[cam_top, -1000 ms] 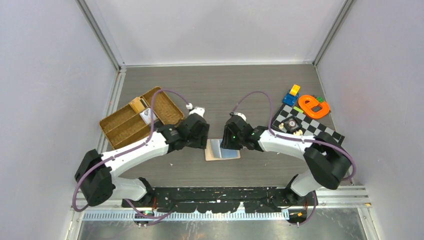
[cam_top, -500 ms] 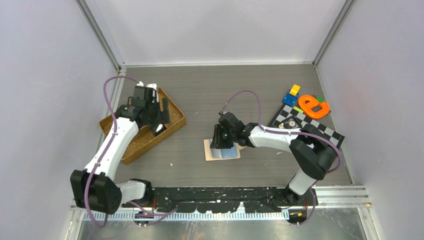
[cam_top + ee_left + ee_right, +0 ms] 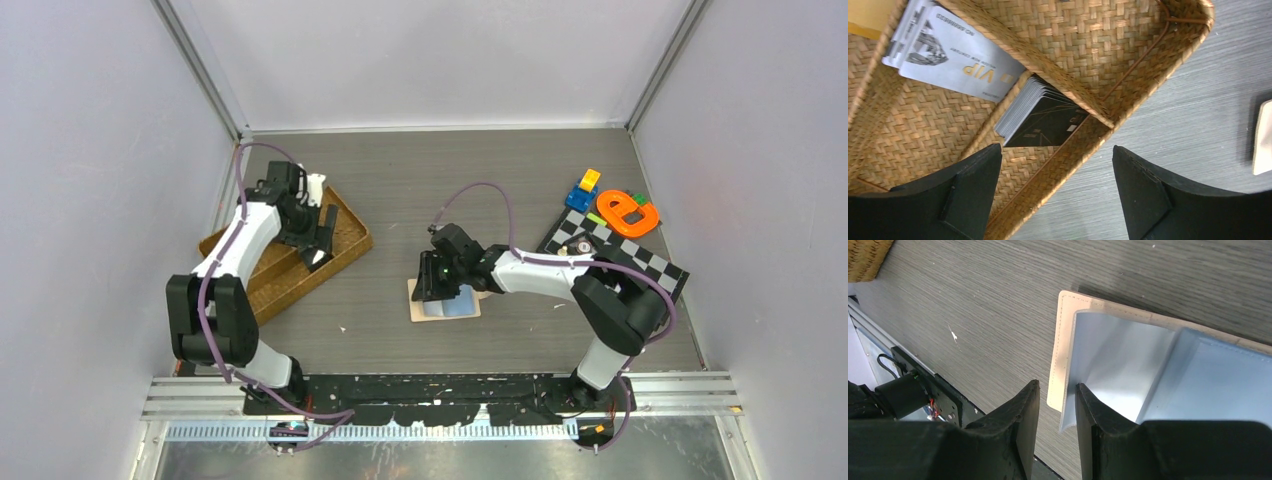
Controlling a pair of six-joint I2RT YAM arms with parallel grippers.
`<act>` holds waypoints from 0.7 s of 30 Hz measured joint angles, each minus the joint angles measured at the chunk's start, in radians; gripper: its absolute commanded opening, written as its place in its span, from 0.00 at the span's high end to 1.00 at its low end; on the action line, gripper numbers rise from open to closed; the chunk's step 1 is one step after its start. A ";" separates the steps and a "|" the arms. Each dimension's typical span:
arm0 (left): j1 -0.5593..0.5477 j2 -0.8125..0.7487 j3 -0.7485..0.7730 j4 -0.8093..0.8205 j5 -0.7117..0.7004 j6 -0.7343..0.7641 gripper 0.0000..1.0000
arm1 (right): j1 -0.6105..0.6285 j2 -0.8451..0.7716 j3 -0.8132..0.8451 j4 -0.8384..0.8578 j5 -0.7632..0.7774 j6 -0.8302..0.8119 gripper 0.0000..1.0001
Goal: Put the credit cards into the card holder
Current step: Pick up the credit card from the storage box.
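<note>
**A:** Position check. Where are the credit cards?

**B:** In the brown woven wicker tray [image 3: 1073, 30] at the left of the grey wood-grain table [image 3: 1188, 125]. Grey-silver credit cards [image 3: 963, 65], with gold "VIP" lettering on the top one, lie flat in one compartment. A fanned black-faced stack [image 3: 1043, 117] leans against the divider in the next.

**A:** And the wallet?

**B:** The peach-beige folding card holder [image 3: 1060, 340] lies open at mid-table, well apart from the tray.

**A:** Claws?

**B:** The left gripper [image 3: 1055, 165] hovers over the tray's corner. Its jaws are spread wide, with nothing between them. The right gripper [image 3: 1057, 385] has its jaws partly open. A corner of the holder's pale silvery pocket leaf sits in the gap and curls upward, but it is not pinched.

**A:** Handling notes?

**B:** These are judgements only.
- The cards look light, thin, stiff and glossy, so probably slippery.
- Stacked faces slide on each other, so two may come up together.
- The flat-lying cards offer no free edge.
- The fanned stack offers raised edges, so pinch the top card there, one pad on each face.
- The holder looks soft and light and will likely shift unless it is restrained.
</note>
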 measured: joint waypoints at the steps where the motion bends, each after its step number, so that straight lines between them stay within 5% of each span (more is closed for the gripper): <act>1: 0.006 0.001 0.000 0.003 0.000 0.016 0.16 | 0.000 0.002 0.000 0.000 -0.003 -0.002 0.63; 21: 0.043 0.174 0.079 0.023 -0.107 0.126 0.22 | 0.000 0.035 0.019 -0.005 -0.023 -0.002 0.66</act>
